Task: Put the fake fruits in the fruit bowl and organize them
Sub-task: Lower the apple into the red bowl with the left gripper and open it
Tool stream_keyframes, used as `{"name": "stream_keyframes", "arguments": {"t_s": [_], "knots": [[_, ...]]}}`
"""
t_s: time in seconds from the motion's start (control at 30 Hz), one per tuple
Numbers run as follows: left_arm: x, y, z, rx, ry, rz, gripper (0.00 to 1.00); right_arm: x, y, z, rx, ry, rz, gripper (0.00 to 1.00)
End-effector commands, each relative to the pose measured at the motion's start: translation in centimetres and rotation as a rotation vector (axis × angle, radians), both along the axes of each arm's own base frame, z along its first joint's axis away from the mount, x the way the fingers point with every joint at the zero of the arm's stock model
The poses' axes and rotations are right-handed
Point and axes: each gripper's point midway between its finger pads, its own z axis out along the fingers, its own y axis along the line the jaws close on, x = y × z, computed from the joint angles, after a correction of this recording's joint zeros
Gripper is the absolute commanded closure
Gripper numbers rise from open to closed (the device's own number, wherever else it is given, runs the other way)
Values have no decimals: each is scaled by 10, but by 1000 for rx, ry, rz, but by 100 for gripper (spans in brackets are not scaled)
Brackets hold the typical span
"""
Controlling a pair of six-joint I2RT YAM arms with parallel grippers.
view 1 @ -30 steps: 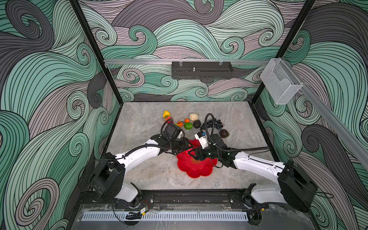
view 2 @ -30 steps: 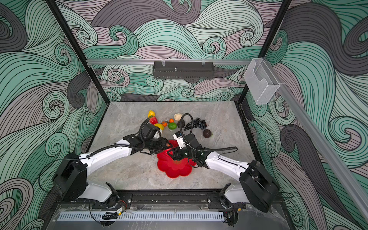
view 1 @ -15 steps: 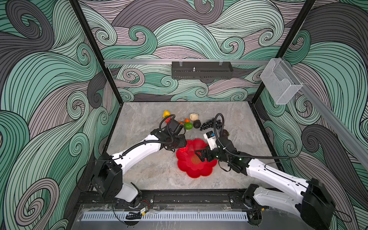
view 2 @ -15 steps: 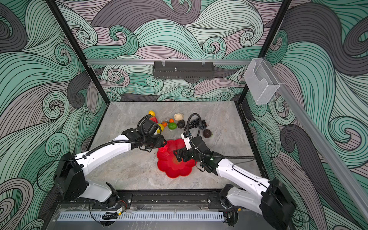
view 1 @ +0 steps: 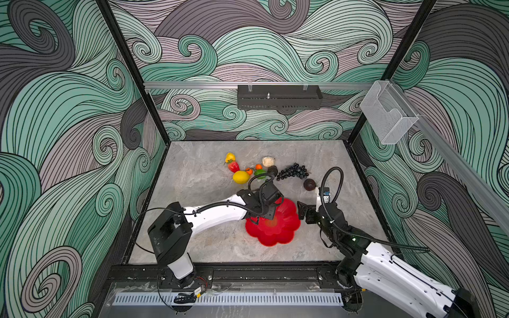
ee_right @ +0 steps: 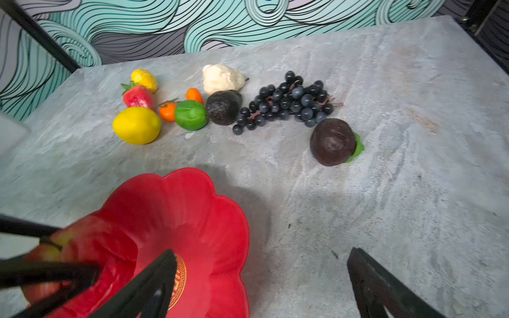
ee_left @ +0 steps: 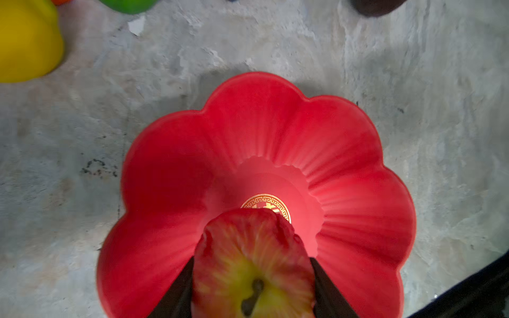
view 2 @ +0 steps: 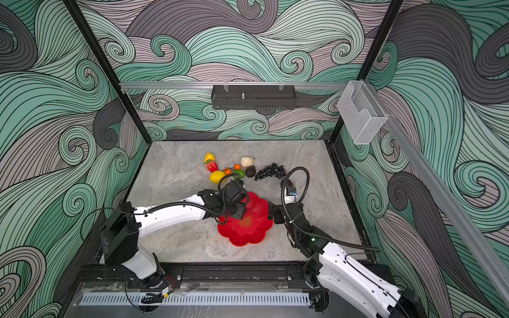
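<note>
Red and scalloped, the fruit bowl [view 1: 278,238] sits front and centre on the stone table [view 1: 198,192] in both top views. The left gripper [view 1: 268,217] hangs over its ten o'clock edge. The right gripper [view 1: 303,213] stands just off three o'clock, jaws spread wide and empty. At twelve o'clock lie a lemon [view 1: 241,176], a lime [view 1: 259,173] and a grape bunch [view 1: 292,172].

In the left wrist view, the jaws are clamped on a red-yellow apple [ee_left: 253,264] above the bowl's gold emblem [ee_left: 271,202].

In the right wrist view, a dark round fruit [ee_right: 333,141] lies apart from the bowl.
</note>
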Motion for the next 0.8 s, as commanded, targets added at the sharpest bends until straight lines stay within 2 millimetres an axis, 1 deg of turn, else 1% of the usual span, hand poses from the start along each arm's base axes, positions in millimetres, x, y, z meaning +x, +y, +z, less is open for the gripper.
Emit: {"name": "stream_keyframes", "arguments": {"t_s": [0.0,0.1,0.23,0.33,0.5,0.6,0.77], "knots": [[13,-26,14,-31,-93,-36,48,1,-17,-6,7,-9,-89,3],[16,-28,1,-3,-130,-40,48,0,-19,-11,28,-9,-94,3],[28,-20,-4,49,-177,14,48,0,-20,-13,42,-5,-100,3],[34,-24,-8,67,-190,16,47,1,-19,-13,52,1,-93,3],[39,-31,-24,82,-182,12,46,0,-18,-15,63,12,-88,3],[42,-32,-31,89,-186,22,43,0,-18,-16,70,17,-92,2],[40,-31,-43,110,-166,24,37,0,-19,-17,75,27,-97,2]]}}
